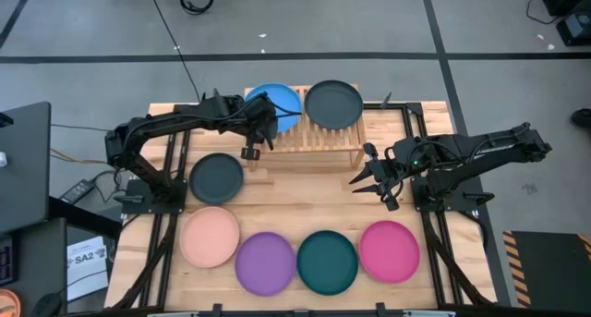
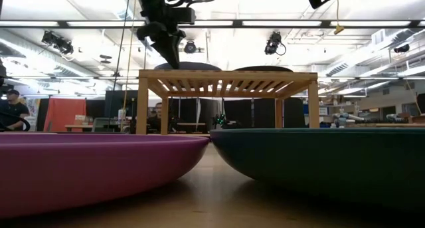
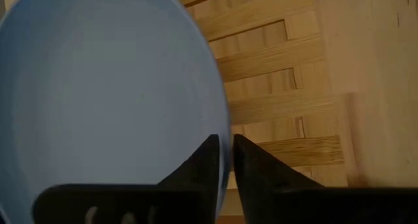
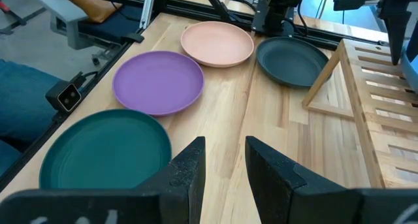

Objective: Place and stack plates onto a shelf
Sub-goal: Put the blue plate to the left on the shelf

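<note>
Left gripper [image 1: 261, 132] sits over the near left edge of the shelf [image 1: 319, 137], its fingers [image 3: 202, 168] straddling the rim of the blue plate [image 1: 277, 104]; only a thin slit shows between them around that rim, and whether they clamp it or are just clear I cannot tell. The blue plate lies on the shelf slats directly ahead of this gripper, and a charcoal plate [image 1: 333, 103] rests on the same shelf just beyond it to the right. A second charcoal plate [image 1: 216, 177] is on the counter [image 1: 305, 197] just behind and left of the gripper. Right gripper [image 1: 369, 174] hovers over bare counter right of the shelf's near corner, fingers parted, nothing between them. Peach plate [image 1: 210, 236], purple plate [image 1: 265, 262], dark teal plate [image 1: 327, 261] and magenta plate [image 1: 389, 251] line the counter's near edge, well apart from both grippers.
</note>
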